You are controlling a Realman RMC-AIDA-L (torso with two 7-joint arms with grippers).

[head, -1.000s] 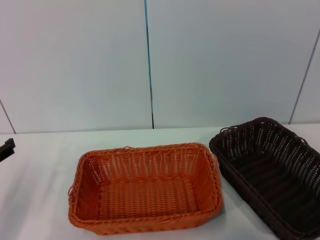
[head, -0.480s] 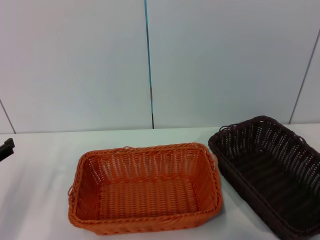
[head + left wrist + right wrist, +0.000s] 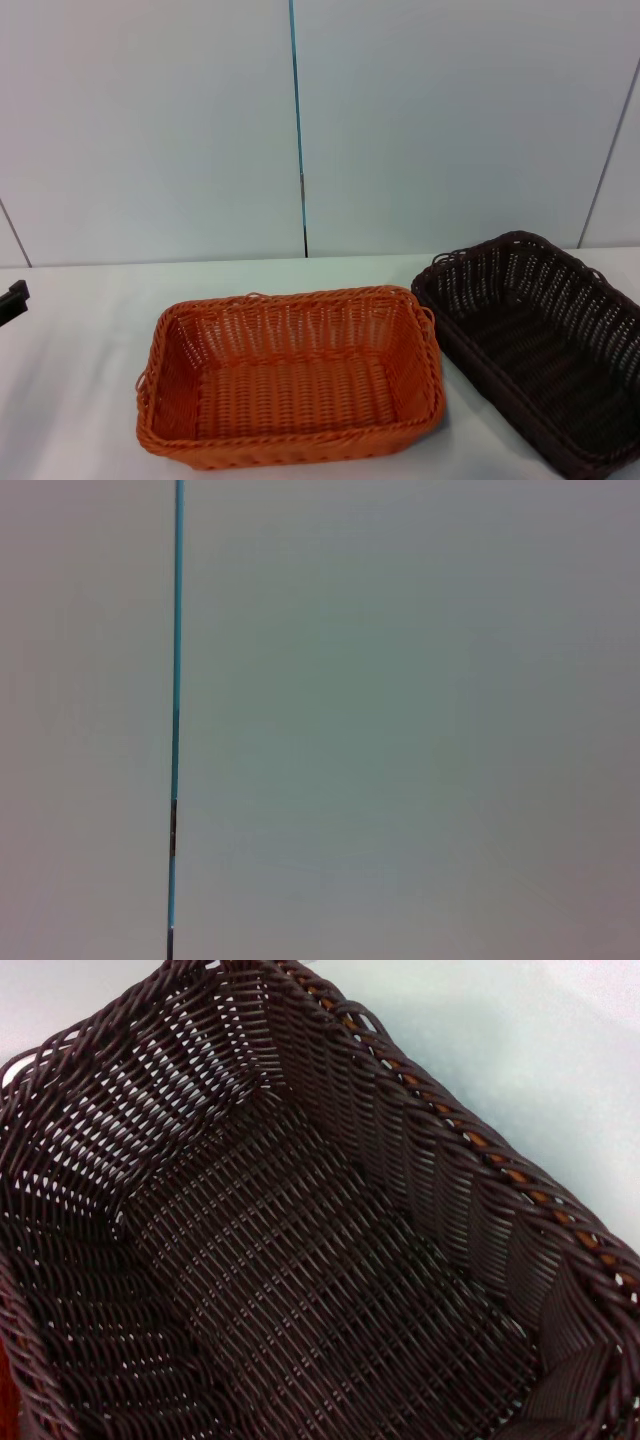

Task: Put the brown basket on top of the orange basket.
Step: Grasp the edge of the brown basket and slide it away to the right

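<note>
Brown basket (image 3: 540, 355) first: one of it, a dark woven rectangle with a looped braided rim, at the right of the white table (image 3: 80, 390) in the head view, its near end cut off by the frame edge. It sits askew, its long sides running from the far middle toward the near right. One orange basket (image 3: 290, 375) stands at the middle of the table, squarely set, open side up and with nothing in it. The two baskets are just beside each other: the brown one's far left corner comes close to the orange one's right rim, and whether they touch there I cannot tell.

The right wrist view looks at a slant into the brown basket from close by, showing its woven floor and walls, with white table beyond the rim. The right gripper itself does not show in any view, so nothing can be said of how it stands or whether it grips the basket.

The left gripper (image 3: 12, 300) is only a small dark piece at the left edge of the head view, over the table and well apart from both baskets; too little shows to tell its state. Its wrist camera faces a plain pale wall (image 3: 400, 720) with a thin blue seam (image 3: 178, 630).
</note>
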